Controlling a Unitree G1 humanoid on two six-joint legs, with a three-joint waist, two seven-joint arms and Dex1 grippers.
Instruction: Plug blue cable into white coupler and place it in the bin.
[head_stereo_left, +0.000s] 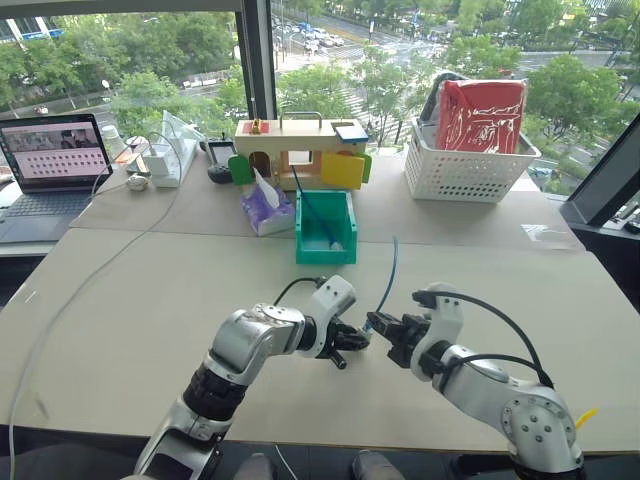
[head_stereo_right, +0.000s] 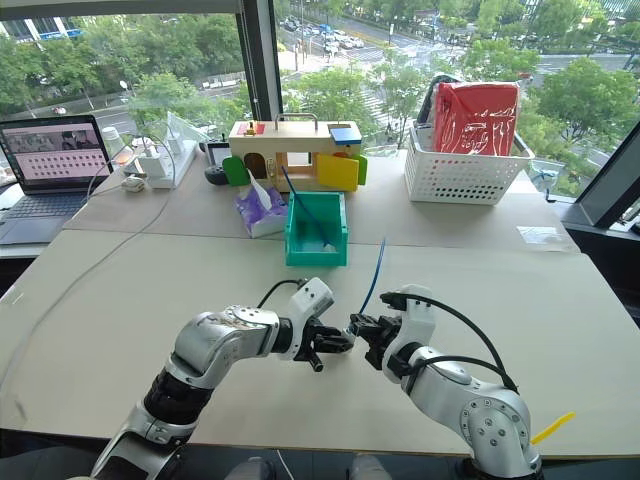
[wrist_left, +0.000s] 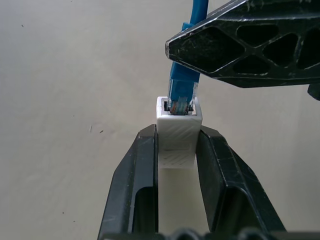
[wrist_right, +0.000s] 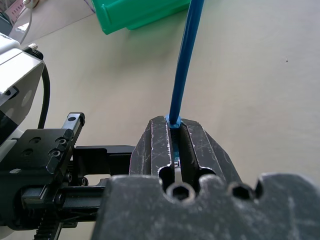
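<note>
Our left hand (wrist_left: 177, 150) grips the white coupler (wrist_left: 178, 135) between its fingers; our right hand (wrist_right: 176, 137) pinches the blue cable (wrist_right: 184, 65), whose plug sits in the coupler's socket. Beyond both hands, the bin (head_stereo_left: 326, 226) rests on the desk (head_stereo_left: 150, 300).

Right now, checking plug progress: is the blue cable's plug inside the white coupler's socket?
Yes, the blue cable plug sits in the white coupler opening.

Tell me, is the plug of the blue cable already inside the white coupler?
Partly in: the blue cable has its plug tip inside the socket of the white coupler; full seating cannot be told.
</note>
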